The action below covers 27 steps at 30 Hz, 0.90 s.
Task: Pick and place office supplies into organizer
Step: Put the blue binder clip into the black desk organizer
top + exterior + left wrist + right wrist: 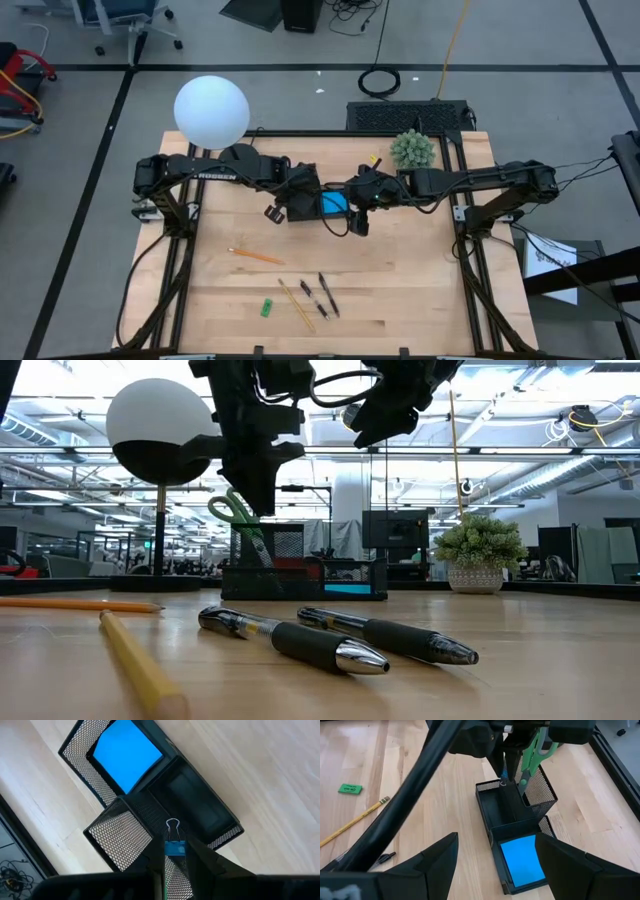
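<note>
Both arms over organizer (515, 827): left gripper (175, 857) pinching binder clip (174, 842), right gripper (495, 855) wide.

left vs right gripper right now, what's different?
The left gripper is shut on a blue binder clip, held over the organizer; the right gripper is open and empty. The left gripper hangs by the organizer's mesh cup end, the right gripper above the blue sticky pad. Both hover over the organizer.
</note>
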Each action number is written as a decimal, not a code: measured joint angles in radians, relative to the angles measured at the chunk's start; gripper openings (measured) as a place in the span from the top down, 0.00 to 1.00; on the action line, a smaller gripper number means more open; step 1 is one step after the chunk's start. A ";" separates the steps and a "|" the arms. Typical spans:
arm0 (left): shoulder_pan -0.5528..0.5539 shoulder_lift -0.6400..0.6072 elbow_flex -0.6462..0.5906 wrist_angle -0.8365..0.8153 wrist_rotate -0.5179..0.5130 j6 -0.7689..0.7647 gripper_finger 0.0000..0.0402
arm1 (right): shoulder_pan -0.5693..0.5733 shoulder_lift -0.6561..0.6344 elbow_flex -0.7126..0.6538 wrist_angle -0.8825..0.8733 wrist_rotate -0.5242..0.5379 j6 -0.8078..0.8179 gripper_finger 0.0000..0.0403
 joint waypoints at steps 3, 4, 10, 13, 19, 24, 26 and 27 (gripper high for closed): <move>0.001 0.000 0.000 0.000 0.000 -0.002 0.88 | 0.000 0.000 0.000 0.000 0.000 0.000 0.37; 0.000 0.000 0.000 0.000 0.000 -0.002 0.88 | 0.000 0.000 0.000 0.000 0.000 0.000 0.37; 0.000 0.000 0.000 -0.001 0.000 -0.006 0.88 | 0.000 0.000 0.000 0.000 0.000 0.000 0.37; 0.000 0.000 0.000 -0.005 0.001 -0.002 0.88 | 0.000 0.000 0.000 0.000 0.000 0.000 0.37; 0.000 0.000 0.000 -0.012 0.002 -0.002 0.88 | 0.000 0.000 0.000 0.000 0.000 0.000 0.37; 0.000 0.000 0.000 -0.019 0.005 -0.003 0.88 | 0.000 0.000 0.000 0.000 0.000 0.000 0.37; 0.000 0.000 0.000 -0.020 0.014 -0.006 0.86 | 0.000 0.000 0.000 0.000 -0.001 0.000 0.37; 0.000 0.000 0.000 -0.020 0.017 -0.011 0.84 | 0.000 0.000 0.000 0.000 -0.001 0.000 0.37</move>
